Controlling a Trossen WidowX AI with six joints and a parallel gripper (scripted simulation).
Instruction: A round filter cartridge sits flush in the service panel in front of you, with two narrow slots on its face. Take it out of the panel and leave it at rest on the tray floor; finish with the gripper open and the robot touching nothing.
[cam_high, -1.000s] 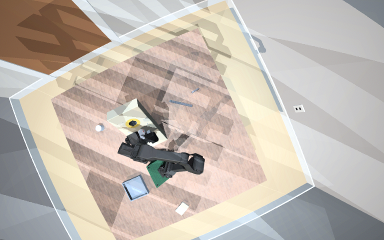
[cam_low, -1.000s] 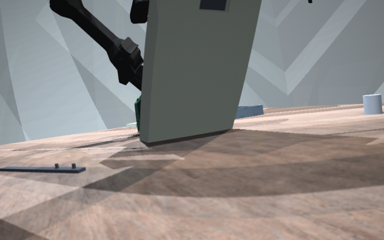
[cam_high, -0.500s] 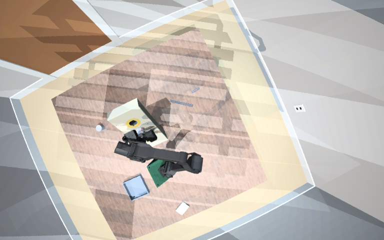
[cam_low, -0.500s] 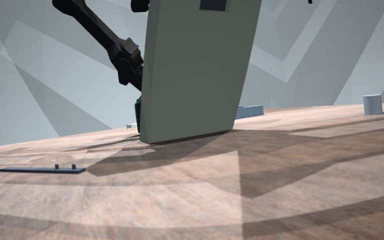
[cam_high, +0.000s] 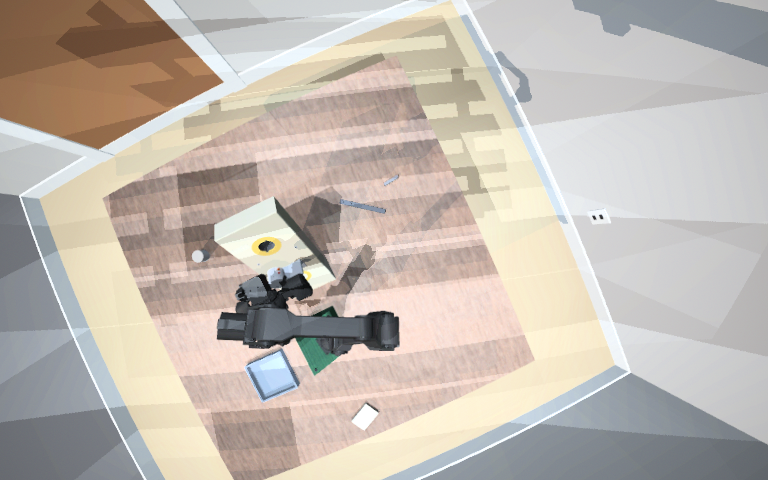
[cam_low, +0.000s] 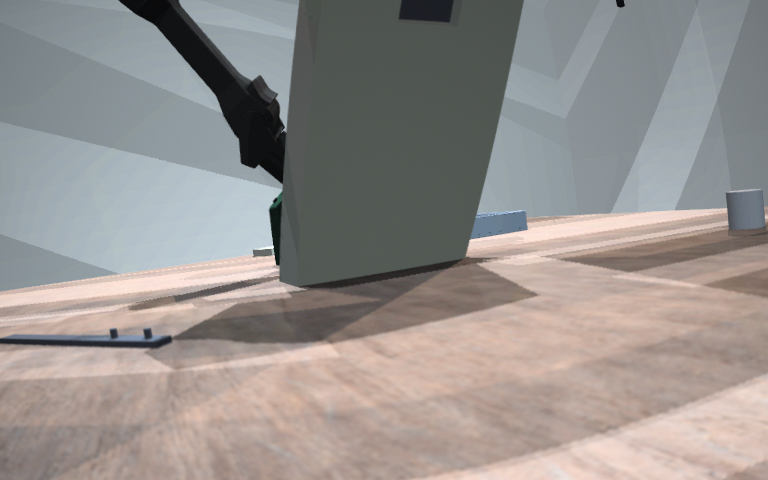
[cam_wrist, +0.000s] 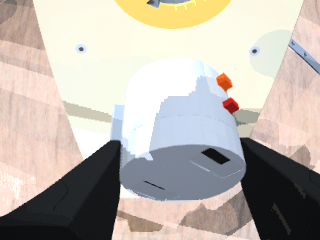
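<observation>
While the wrist view shows the cartridge (cam_wrist: 175, 120) (gripped), exterior hides it.

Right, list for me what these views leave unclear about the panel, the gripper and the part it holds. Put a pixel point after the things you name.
- Cartridge's far end: the wrist view looks at its slotted face; its own body hides the rest.
- Gripper (cam_high: 280, 277) (cam_wrist: 180, 150) and cartridge (cam_wrist: 175, 120) in the exterior view: behind the service panel (cam_high: 243, 226) (cam_low: 390, 141) (cam_wrist: 95, 80).
- Panel's top: cut off by the exterior view's upper edge.
- Cartridge's slots in the top view: too small to make out.
</observation>
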